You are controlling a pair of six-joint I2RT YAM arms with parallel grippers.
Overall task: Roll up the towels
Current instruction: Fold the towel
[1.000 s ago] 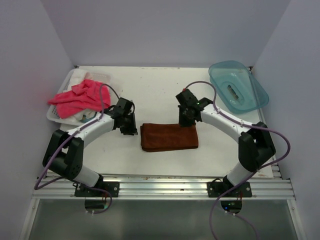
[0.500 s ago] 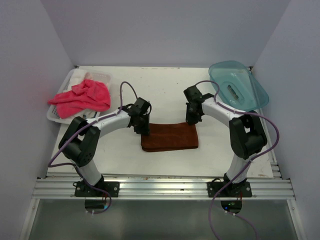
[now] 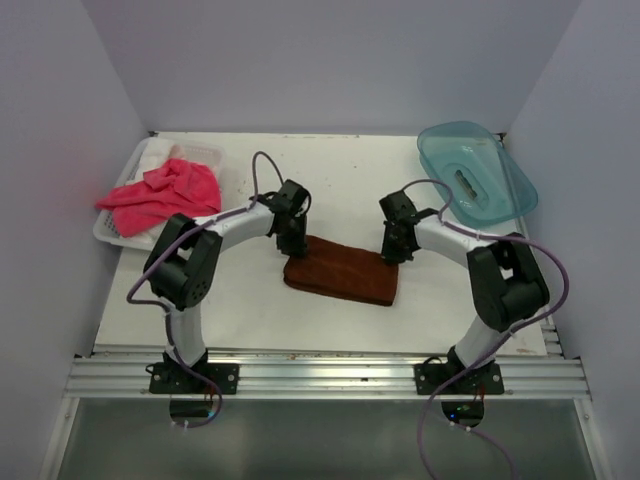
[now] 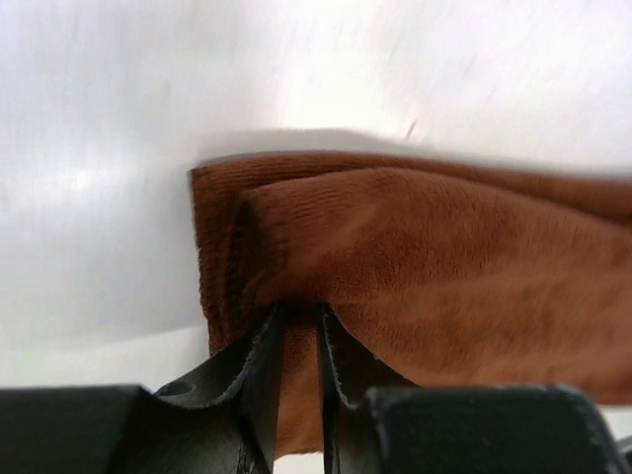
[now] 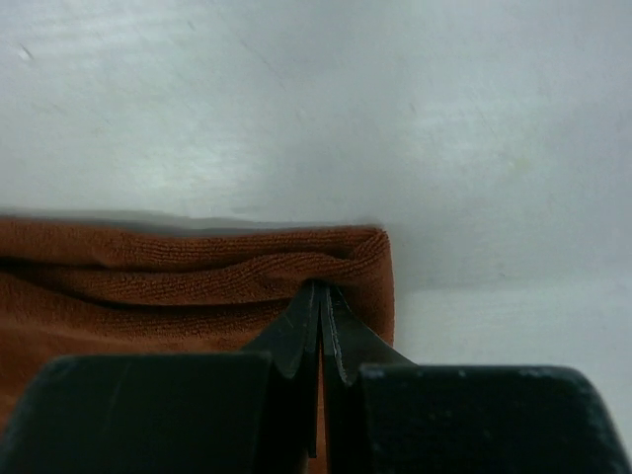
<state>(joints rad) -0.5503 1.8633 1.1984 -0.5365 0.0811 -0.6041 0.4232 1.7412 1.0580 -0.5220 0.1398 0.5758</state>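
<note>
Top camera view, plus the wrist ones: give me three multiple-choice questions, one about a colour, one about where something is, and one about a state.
1. The tray at the far right is:
A red
B see-through blue
C black

2. The pink towel lies:
A on the white basket at the far left
B in the tray
C on top of the brown towel

3. The right jaws are:
A wide open above the cloth
B shut on the pink towel
C shut on the brown towel's edge

Answers:
1. B: the tray's tinted blue walls let light through.
2. A: the pink cloth is heaped over the basket's rim.
3. C: the right wrist view shows the tips pinched together on a brown fold.
</note>
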